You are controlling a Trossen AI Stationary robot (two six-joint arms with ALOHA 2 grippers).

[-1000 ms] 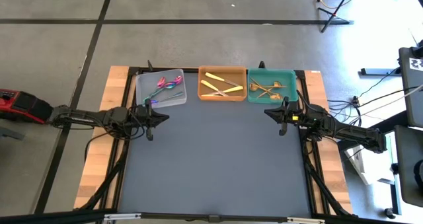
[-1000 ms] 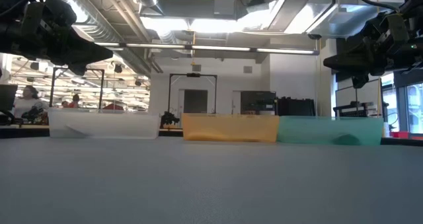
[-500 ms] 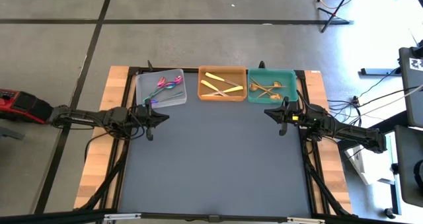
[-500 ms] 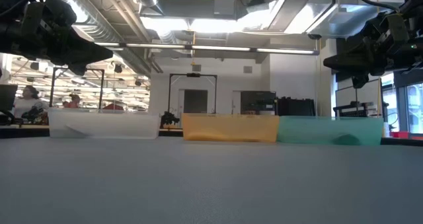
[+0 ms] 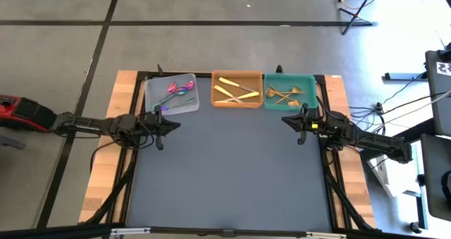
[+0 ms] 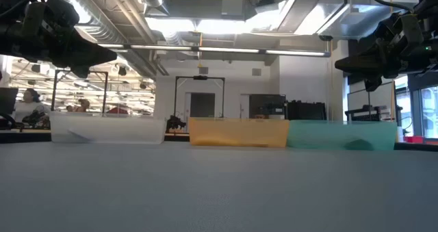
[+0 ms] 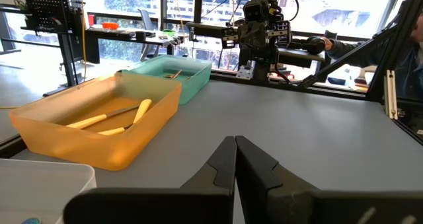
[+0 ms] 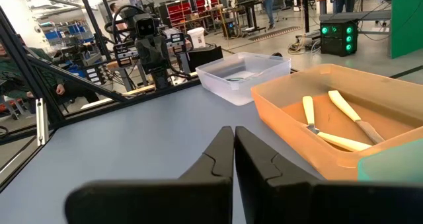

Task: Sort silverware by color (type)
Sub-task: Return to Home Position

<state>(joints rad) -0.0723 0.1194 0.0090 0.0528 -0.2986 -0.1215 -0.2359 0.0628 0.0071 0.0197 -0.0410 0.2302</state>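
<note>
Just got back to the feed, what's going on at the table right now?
Nothing is being handled. The left tool and the right tool are both shut and empty, raised above the grey mat. The left one is near the clear tray and the right one near the green tray. Sorting looks done: iridescent pieces lie in the clear tray, pale gold pieces in the orange tray, and copper-gold spoons in the green tray.

Left hand (image 7: 234, 141), right hand (image 8: 234, 130) closed.
</note>
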